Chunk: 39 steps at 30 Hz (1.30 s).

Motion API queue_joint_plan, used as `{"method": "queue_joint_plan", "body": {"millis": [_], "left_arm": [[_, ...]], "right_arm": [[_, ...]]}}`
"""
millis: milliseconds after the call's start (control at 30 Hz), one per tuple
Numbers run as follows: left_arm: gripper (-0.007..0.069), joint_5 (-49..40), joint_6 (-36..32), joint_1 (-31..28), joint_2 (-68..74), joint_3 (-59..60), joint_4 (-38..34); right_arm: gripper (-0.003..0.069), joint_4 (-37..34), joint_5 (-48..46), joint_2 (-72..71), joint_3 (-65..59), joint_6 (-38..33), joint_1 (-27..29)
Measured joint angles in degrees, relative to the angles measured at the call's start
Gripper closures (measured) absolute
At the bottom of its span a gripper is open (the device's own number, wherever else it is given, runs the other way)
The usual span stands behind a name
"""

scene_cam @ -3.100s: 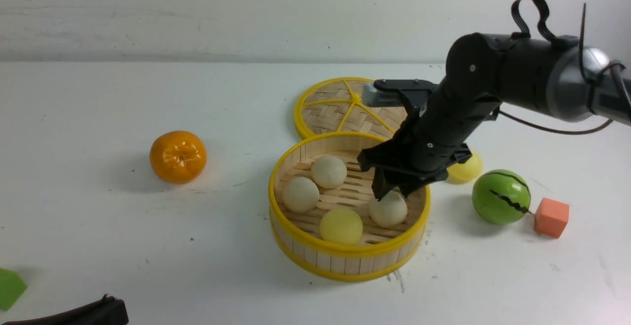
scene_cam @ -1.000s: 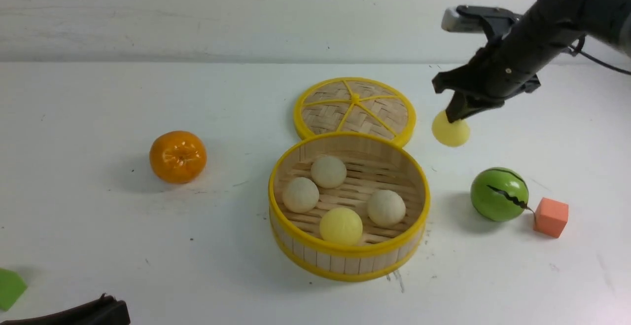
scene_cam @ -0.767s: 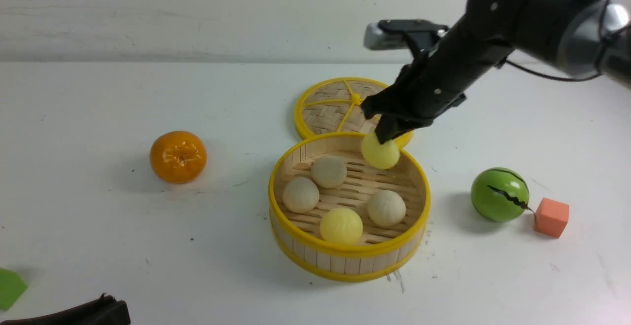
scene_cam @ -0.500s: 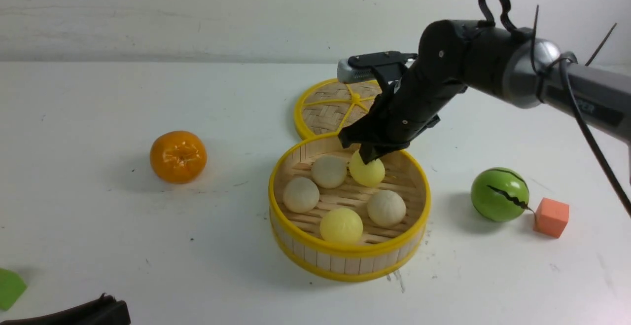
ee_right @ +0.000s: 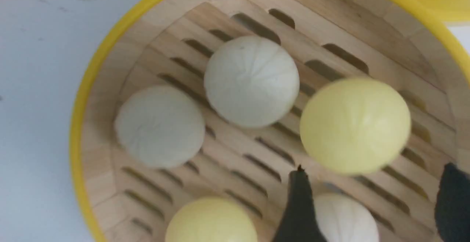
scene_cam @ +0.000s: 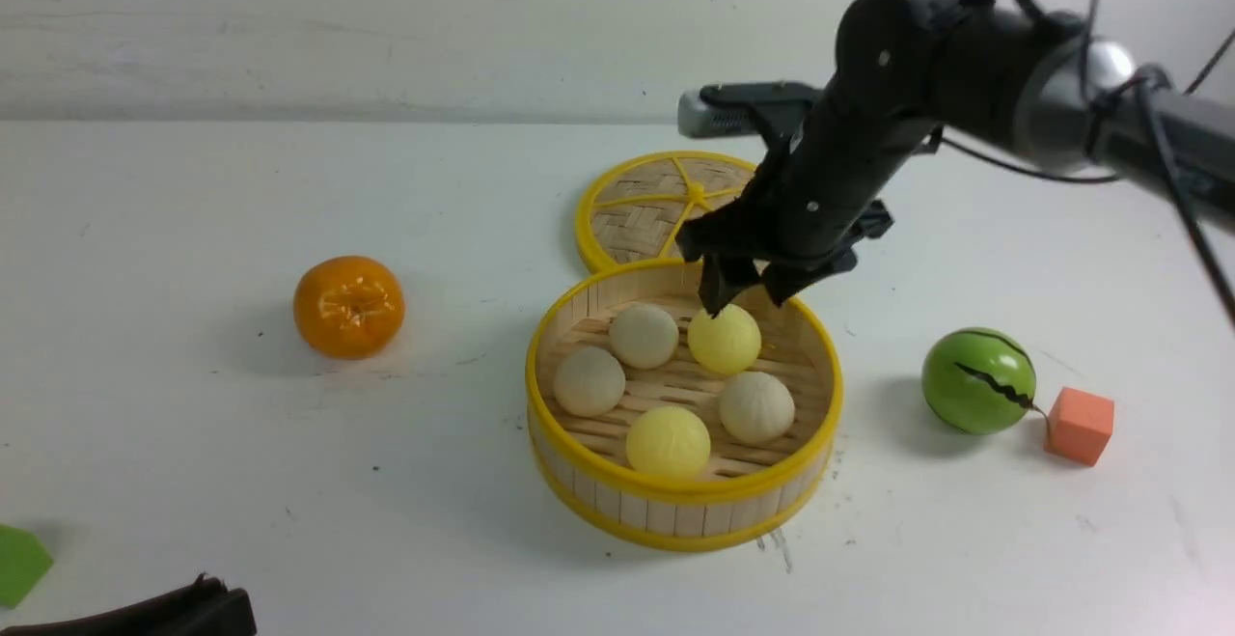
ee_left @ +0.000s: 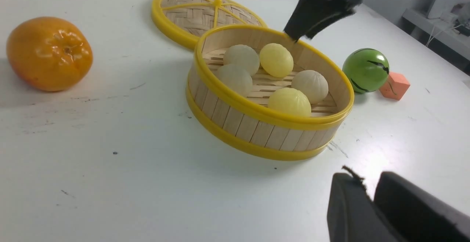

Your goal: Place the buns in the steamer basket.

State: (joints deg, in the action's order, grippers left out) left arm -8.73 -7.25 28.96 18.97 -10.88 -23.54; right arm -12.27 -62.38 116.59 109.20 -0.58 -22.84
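The steamer basket (scene_cam: 675,499) stands mid-table with several buns on its slatted floor. Three are cream-white (scene_cam: 644,335) (scene_cam: 589,380) (scene_cam: 756,407) and two pale yellow (scene_cam: 668,442) (scene_cam: 724,339). My right gripper (scene_cam: 745,300) hangs open just above the far yellow bun (ee_right: 355,124), apart from it. In the right wrist view its fingers (ee_right: 299,205) straddle a cream bun (ee_right: 345,218) lying below. My left gripper (ee_left: 367,177) is held well up at the near left, fingers close together with nothing between them, well short of the basket wall (ee_left: 257,128).
A flat woven lid (scene_cam: 637,216) lies just behind the basket. A tangerine (scene_cam: 348,306) sits to the left. A green watermelon ball (scene_cam: 978,381) and an orange cube (scene_cam: 1079,425) are on the right. A green piece (scene_cam: 19,564) lies at the near left edge.
My right gripper carried the yellow bun from right of the lid over the basket, lowered it, opened and let it go. The bun now lies beside a cream bun.
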Motion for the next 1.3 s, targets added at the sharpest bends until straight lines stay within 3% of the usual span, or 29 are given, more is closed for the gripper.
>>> {"method": "queue_joint_plan", "body": {"millis": [133,300,467,667,900,1167,1300], "left_arm": [[0.0515,0.00,0.00,0.00,0.00,0.00,0.00],[0.0512,0.00,0.00,0.00,0.00,0.00,0.00],[0.0508,0.00,0.00,0.00,0.00,0.00,0.00],[0.0500,0.00,0.00,0.00,0.00,0.00,0.00],[0.0494,0.00,0.00,0.00,0.00,0.00,0.00],[0.0487,0.00,0.00,0.00,0.00,0.00,0.00],[0.0480,0.00,0.00,0.00,0.00,0.00,0.00]], "right_arm": [[0.0186,1.47,-6.21,-9.73,-0.88,2.68,0.00],[0.0308,2.06,-8.37,-24.40,-8.60,6.23,0.00],[0.0508,5.66,-6.36,-39.78,-24.47,10.17,0.00],[0.0615,7.45,-3.06,-50.63,-38.86,11.13,0.00],[0.0629,6.63,-6.61,-56.85,-47.78,11.35,0.00],[0.0625,6.82,-8.98,-57.13,-48.13,11.30,0.00],[0.0629,7.35,-8.57,-61.58,-49.36,8.45,3.99]]}}
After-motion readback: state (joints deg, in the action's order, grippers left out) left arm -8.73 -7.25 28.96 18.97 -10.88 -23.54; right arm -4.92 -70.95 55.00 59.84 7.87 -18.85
